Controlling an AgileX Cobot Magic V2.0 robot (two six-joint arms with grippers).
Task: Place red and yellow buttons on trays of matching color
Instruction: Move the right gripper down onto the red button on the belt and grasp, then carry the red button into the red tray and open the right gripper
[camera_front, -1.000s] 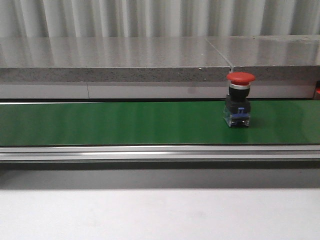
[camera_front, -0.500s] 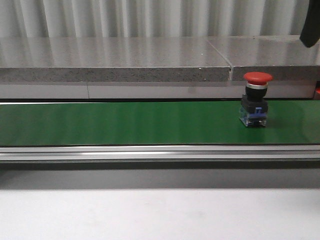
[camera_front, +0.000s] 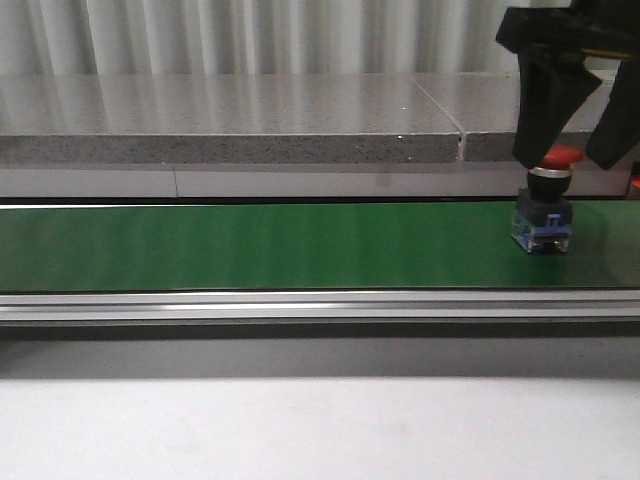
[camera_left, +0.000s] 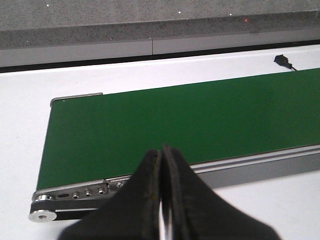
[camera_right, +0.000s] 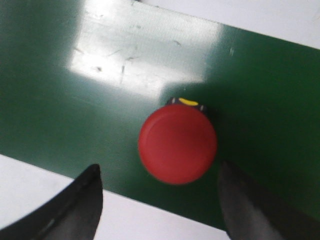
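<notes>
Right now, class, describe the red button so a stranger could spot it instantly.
Find the long green conveyor belt and follow it to its right end. There the red button stands upright beneath the open right tool: a red mushroom cap on a black-and-blue body, the belt's only object.

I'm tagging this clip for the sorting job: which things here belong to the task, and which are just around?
Part of the job:
- red button, upright on the green conveyor belt
- right gripper, open above the button
- left gripper, shut, holding nothing

Just around:
- grey stone ledge behind the belt
- small black plug on the white table

No trays or yellow button show.
</notes>
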